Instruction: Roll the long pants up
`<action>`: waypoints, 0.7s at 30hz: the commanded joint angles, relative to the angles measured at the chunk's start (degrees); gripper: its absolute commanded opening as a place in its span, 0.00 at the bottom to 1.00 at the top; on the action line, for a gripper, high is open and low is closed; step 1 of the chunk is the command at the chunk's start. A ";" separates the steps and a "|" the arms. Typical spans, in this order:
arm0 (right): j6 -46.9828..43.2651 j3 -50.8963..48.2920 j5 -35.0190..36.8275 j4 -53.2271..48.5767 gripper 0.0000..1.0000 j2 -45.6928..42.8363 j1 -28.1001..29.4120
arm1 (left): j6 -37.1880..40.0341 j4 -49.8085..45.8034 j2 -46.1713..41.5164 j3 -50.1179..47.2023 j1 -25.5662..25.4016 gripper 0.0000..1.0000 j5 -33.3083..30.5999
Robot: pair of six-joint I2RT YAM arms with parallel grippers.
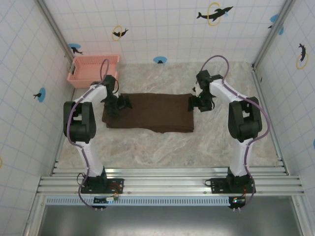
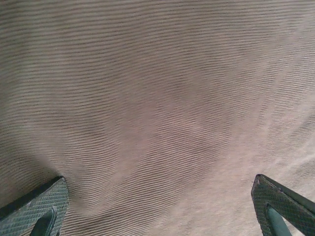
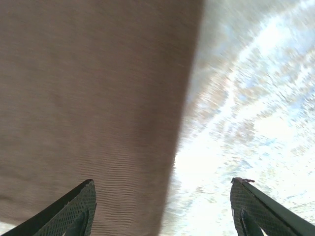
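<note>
L side first: the left gripper (image 1: 118, 104) is over the L end of the pants (image 1: 152, 112), jaws spread wide and gripping nothing. In the left wrist view we see the left gripper (image 2: 158, 196) with its two textured fingers (image 2: 39, 209) at the bottom corners, far apart. The ribbed brown cloth of the pants (image 2: 157, 98) runs across everything between and beyond them. Whether the pads touch the fabric we can't tell.

R side: the right gripper (image 1: 199, 102) is at the R end of the pants, jaws also apart, nothing clamped. In the right wrist view the right gripper (image 3: 163, 196) straddles the cloth edge. One of its fingers (image 3: 69, 211) is over the pants (image 3: 88, 98) and the other is over the bare marbled table (image 3: 246, 98). The view is blurry, so contact w/ the cloth is unclear.

The pants lie flat as a long folded rectangle across the mid table (image 1: 162, 147), long side running L to R, reaching from one gripper to the other. No roll started at either end. The near edge looks a bit uneven, w/ a layer peeking out.

Farther out, a pink basket (image 1: 93, 69) sits at the back L corner of the table, only a small gap from the pants. Tiled walls (image 1: 172, 29) w/ dolphin stickers (image 1: 214, 14) close in the back and sides.
</note>
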 commanded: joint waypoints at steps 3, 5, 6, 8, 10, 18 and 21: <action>-2.83 -2.70 -6.57 5.59 0.73 2.80 -0.94 | -1.33 -2.21 3.89 3.65 -4.12 0.97 -3.51; -3.05 -1.24 -8.99 6.15 0.71 5.49 -0.81 | -1.17 -3.18 5.81 4.70 -5.54 0.97 -3.74; -3.04 -0.47 -9.51 6.15 0.71 6.45 -0.69 | -1.24 -3.76 6.63 5.17 -6.09 0.97 -4.04; -2.90 1.18 -10.85 6.00 0.69 8.25 -0.51 | -1.34 -4.30 7.80 5.72 -7.12 0.98 -4.41; -2.80 2.34 -11.35 5.98 0.68 9.37 -0.34 | -1.90 -4.76 8.87 6.17 -7.91 0.98 -4.60; -1.13 0.85 -11.35 6.41 0.10 7.81 -1.68 | -1.71 -8.75 16.13 14.29 -10.98 0.97 -5.49; 0.38 -2.20 -10.59 6.29 0.04 3.69 -2.49 | -2.56 -9.96 20.23 20.19 -12.40 0.97 -4.01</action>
